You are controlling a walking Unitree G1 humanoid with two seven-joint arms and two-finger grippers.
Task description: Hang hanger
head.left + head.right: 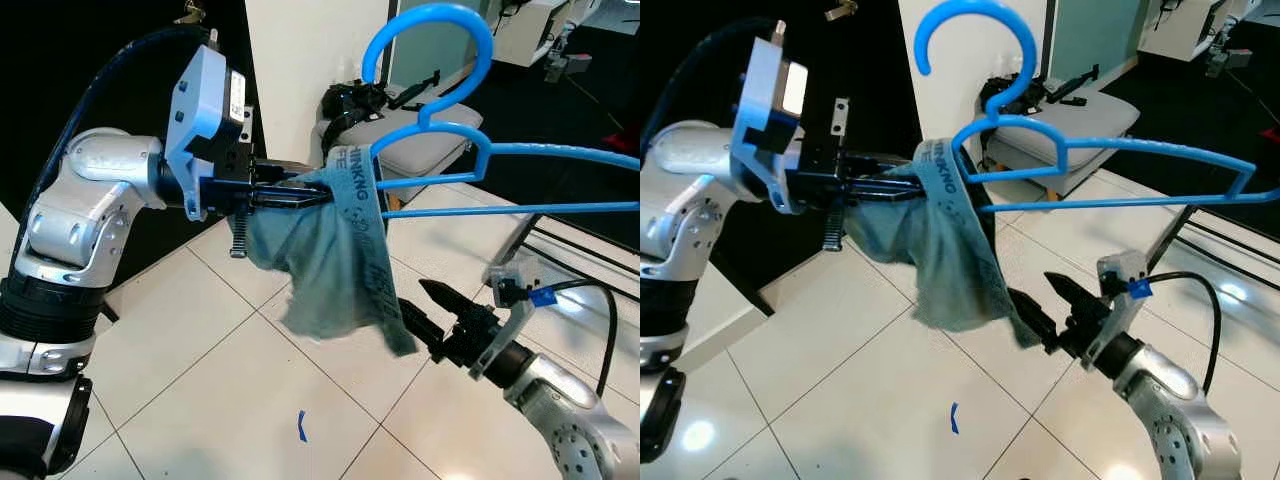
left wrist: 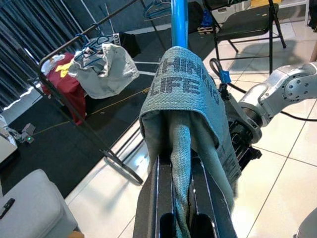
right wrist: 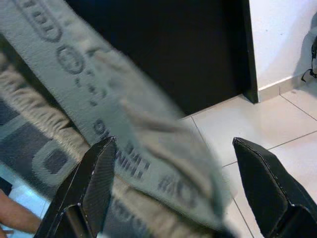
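While a blue hanger (image 1: 470, 150) hangs mid-air over white floor tiles (image 1: 220, 380), the left end effector (image 1: 300, 195) pinches its draped grey-green garment (image 1: 340, 260); the right end effector (image 1: 420, 305) gapes wide, empty, at the cloth's hem.

Left arm raised, elbow bent, forearm level; left gripper (image 1: 300, 196) points toward the robot's right with fingers pinched together. Right arm low, reaching up-left; right gripper (image 1: 425, 310) has fingers spread wide apart.

Glossy white tiled floor (image 1: 200, 380), white wall (image 1: 300, 60), grey cushioned seat (image 1: 430, 150) behind.
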